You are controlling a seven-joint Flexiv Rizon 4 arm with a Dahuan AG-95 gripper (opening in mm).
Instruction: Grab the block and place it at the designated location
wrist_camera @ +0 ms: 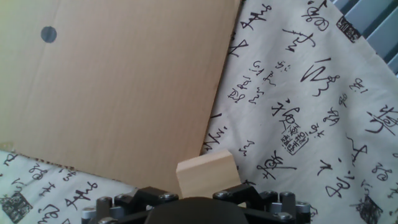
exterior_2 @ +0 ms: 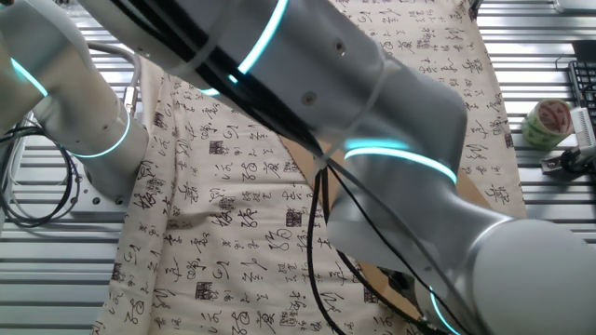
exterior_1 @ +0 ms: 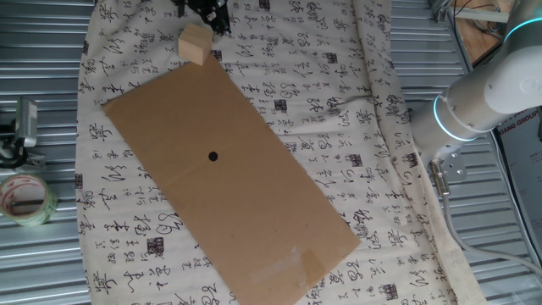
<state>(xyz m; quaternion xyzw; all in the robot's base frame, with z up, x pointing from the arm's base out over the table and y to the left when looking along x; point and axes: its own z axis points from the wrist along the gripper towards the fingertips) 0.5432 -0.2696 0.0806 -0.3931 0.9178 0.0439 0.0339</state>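
**Robotics lab bench setup**

Looks like a lab/test cell. Bench [exterior_1: 34, 51] is ribbed metal slats, covered by a calligraphy-print cloth [exterior_1: 356, 85] with a cardboard sheet [exterior_1: 229, 178] on top. Robot arm [exterior_1: 491, 93] with glowing cyan joint rings, loose cables [exterior_2: 37, 186], tape roll [exterior_1: 24, 198], keyboard corner [exterior_2: 585, 88].

A white cloth [exterior_1: 356, 76] printed with black characters covers the middle of the table, wrinkled along its 3 o'clock edge. Ribbed grey metal [exterior_1: 42, 76] shows on both sides of it. At 9 o'clock in one fixed view a tape roll [exterior_1: 25, 199] lies on the metal, with a small grey device [exterior_1: 24, 127] just above it. At 1 o'clock a wooden board [exterior_1: 483, 38] carries loose cables. Light is even and soft.
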